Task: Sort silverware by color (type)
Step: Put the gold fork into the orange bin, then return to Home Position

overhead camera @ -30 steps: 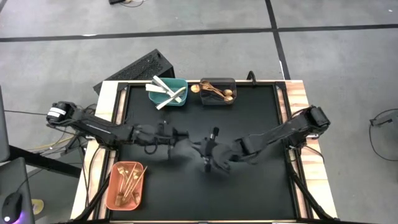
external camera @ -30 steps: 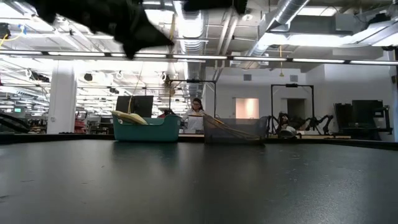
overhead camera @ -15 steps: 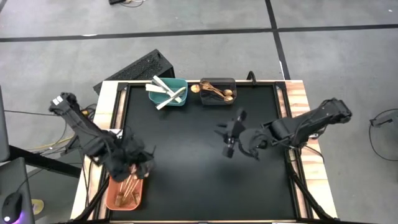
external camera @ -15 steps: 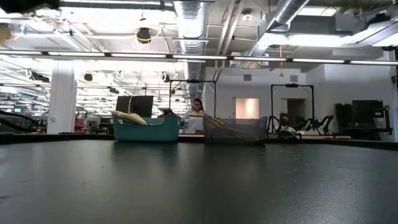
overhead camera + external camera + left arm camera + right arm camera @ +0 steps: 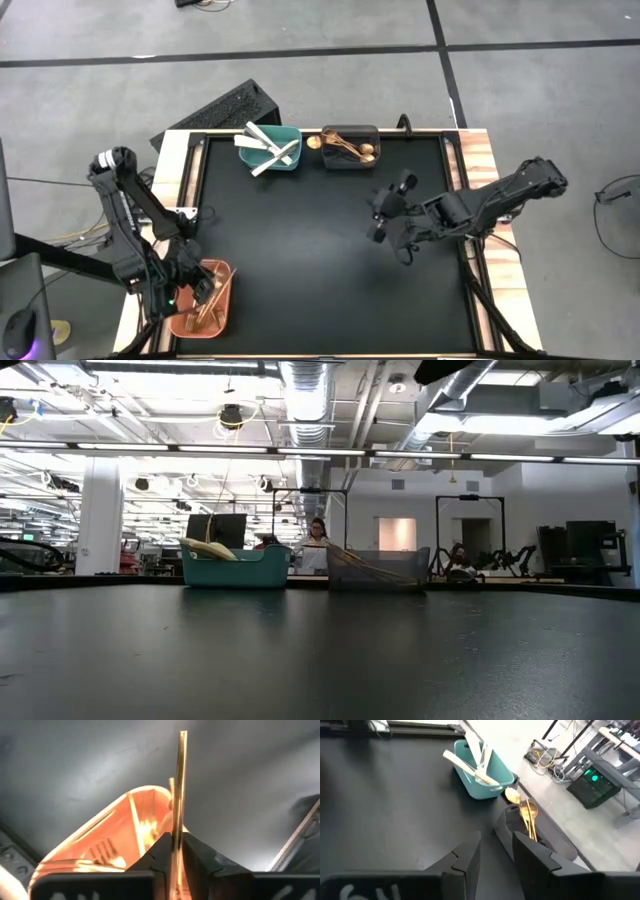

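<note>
Over on the left, the left hand (image 5: 188, 290) is hanging over the salmon bin (image 5: 222, 310) at the near-left corner of the surface (image 5: 300, 260). Its wrist view shows the fingers (image 5: 197, 852) pinched onto a thin gold utensil (image 5: 178, 785), only the handle showing, so fork or spoon I can't tell. The handle sticks straight out past the fingertips, with the bin right behind it. A few gold forks (image 5: 207, 305) are lying in that bin, tines visible from the wrist camera too.

Moving toward the middle, the teal bin (image 5: 285, 160) sits at the far edge of the surface with white knives (image 5: 262, 145) poking out over its rim at angles. Just beside it on the right is the dark grey bin (image 5: 352, 160), holding gold spoons (image 5: 345, 147) with their round bowls up by the rim. From the low view both bins line up side by side along the far edge, and a person (image 5: 317, 545) is standing way back in the room behind them.

On the right, the right hand (image 5: 392, 212) floats above the surface's right half, well apart from the bins. Its fingers (image 5: 535, 852) are spread with nothing between them, pointing toward the teal and grey bins.
</note>
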Robot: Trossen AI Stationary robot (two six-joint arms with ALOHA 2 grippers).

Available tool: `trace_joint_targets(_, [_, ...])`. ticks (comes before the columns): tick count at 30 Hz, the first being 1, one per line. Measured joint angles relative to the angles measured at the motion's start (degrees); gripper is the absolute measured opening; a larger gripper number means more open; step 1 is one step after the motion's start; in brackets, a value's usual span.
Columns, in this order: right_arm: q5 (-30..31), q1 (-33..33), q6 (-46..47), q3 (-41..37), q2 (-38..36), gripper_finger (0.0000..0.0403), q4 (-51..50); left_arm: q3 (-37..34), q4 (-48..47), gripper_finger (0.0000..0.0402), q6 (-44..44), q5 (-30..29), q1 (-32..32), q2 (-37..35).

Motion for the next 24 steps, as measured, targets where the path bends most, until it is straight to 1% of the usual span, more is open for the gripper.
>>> trace_joint_targets(4, [-0.2,0.7,-0.1,-0.1,-3.7,0.0141,-1.3,-1.2,-0.8,0.0068,-0.8,0.8,-0.7,0.5])
trace_joint_targets(7, [-1.8,0.7,-0.1,0.0,-8.5,0.0141,-1.8,-1.2,-1.5,0.0099,2.4,0.8,-0.5,0.4])
trace_joint_targets(10, [-4.3,0.7,-0.1,0.0,-12.7,0.0141,-2.5,0.3,-6.4,0.0124,4.2,-0.7,0.6,-0.4])
trace_joint_targets(11, [-5.0,0.7,-0.1,0.0,-13.8,0.0141,-2.5,0.9,-7.9,0.013,5.7,-3.0,1.0,-0.8])
trace_joint_targets(12, [-5.4,0.7,-0.1,0.0,-14.9,0.0141,-2.6,1.4,-9.1,0.0135,7.3,-6.6,1.4,-1.1])
trace_joint_targets(14, [-5.3,1.3,0.3,0.0,-16.5,0.0141,-2.6,2.0,-9.9,0.0142,11.8,-17.2,2.3,-2.0])
trace_joint_targets(16, [-2.8,2.8,0.4,-1.4,-17.7,0.014,-0.9,2.1,-7.8,0.0144,19.3,-30.3,3.3,-2.3])
trace_joint_targets(17, [-1.6,3.7,0.4,-2.9,-18.4,0.0139,0.0,1.8,-6.5,0.0144,22.8,-35.4,4.0,-2.3])
trace_joint_targets(18, [-1.1,4.4,0.4,-4.7,-19.0,0.0137,1.1,1.6,-5.9,0.0144,26.2,-38.8,4.9,-2.2])
trace_joint_targets(19, [-1.1,5.1,0.5,-6.7,-19.7,0.0134,2.9,1.5,-5.2,0.0142,29.8,-40.4,5.9,-2.2])
trace_joint_targets(21, [-1.4,6.1,1.9,-11.6,-21.3,0.0124,6.4,0.5,-3.9,0.0136,36.0,-41.4,8.5,-2.3])
trace_joint_targets(24, [-2.5,7.7,3.1,-20.4,-24.1,0.0106,14.2,-2.4,-2.1,0.0125,40.7,-41.7,11.6,-3.2])
